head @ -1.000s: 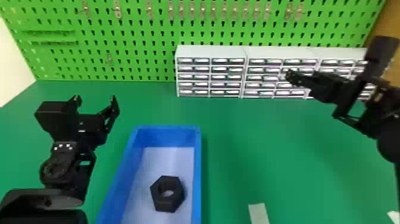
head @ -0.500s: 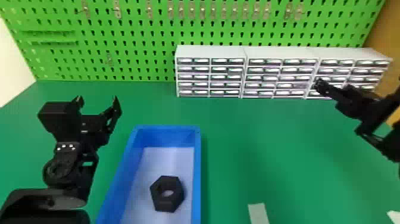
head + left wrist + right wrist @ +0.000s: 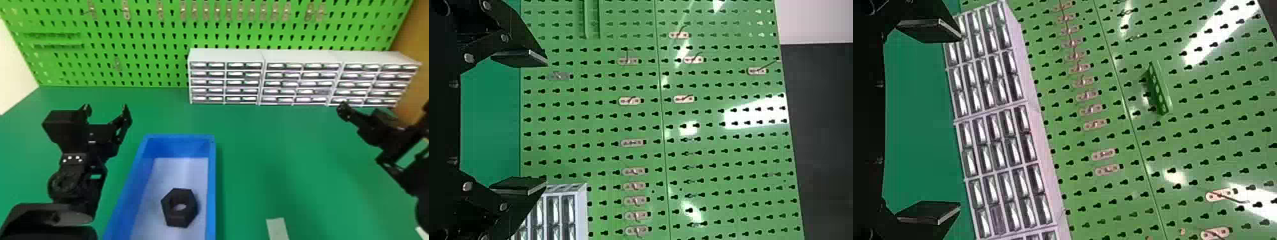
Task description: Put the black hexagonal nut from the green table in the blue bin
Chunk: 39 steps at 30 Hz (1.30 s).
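The black hexagonal nut (image 3: pixel 179 207) lies flat on the floor of the blue bin (image 3: pixel 211 178), nearer its right wall. Left of the bin, my left gripper (image 3: pixel 106 110) is held above the green table (image 3: pixel 271 153), its fingers spread with nothing between them. In the left wrist view the left gripper (image 3: pixel 546 122) stands wide open. My right gripper (image 3: pixel 344 111) is over the table's right side, well away from the bin. The right wrist view has the right gripper (image 3: pixel 960 122) open, nothing held.
White drawer cabinets (image 3: pixel 225 56) stand along the back of the table, before a green pegboard (image 3: pixel 153 41) with small metal hooks. A pale strip (image 3: pixel 277 228) lies on the table right of the bin, by the front edge.
My right arm has shifted rightward and then lower toward the table's right side. The left gripper has drifted very slightly to the right. The nut has stayed put in the bin.
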### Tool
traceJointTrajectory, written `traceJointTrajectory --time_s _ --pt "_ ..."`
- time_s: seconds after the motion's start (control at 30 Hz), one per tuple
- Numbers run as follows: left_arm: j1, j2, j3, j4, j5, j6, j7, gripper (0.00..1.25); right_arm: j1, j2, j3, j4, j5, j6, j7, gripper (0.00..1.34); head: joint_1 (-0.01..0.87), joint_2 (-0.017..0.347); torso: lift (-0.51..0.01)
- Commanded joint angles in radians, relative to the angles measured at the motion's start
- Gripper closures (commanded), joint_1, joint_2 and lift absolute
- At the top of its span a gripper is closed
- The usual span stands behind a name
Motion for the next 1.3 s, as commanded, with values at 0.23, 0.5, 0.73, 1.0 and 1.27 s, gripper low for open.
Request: traceJointTrajectory --time_s 0.23,0.5,0.73,1.0,1.27 --pt "0.008 0.0 -0.002 0.0 0.003 0.0 0.0 0.4 0.102 0.062 0.013 -0.001 0.099 -0.134 -0.032 0.11 0.657 0.057 -0.095" --pt "0.016 0.0 -0.011 0.0 0.011 0.0 0.0 0.4 0.14 0.085 0.035 -0.001 0.14 -0.174 -0.044 0.11 0.657 0.057 -0.095" --pt "0.027 0.0 -0.033 0.0 0.015 0.0 0.0 0.4 0.156 0.087 0.048 -0.002 0.154 -0.19 -0.044 0.11 0.657 0.057 -0.095" --pt "0.04 0.0 -0.031 0.0 0.018 0.0 0.0 0.4 0.166 0.087 0.045 -0.004 0.156 -0.198 -0.044 0.11 0.657 0.057 -0.095" --pt "0.054 0.0 -0.025 -0.008 0.023 -0.002 0.009 0.42 0.169 0.087 0.036 -0.008 0.156 -0.198 -0.044 0.11 0.657 0.057 -0.095"
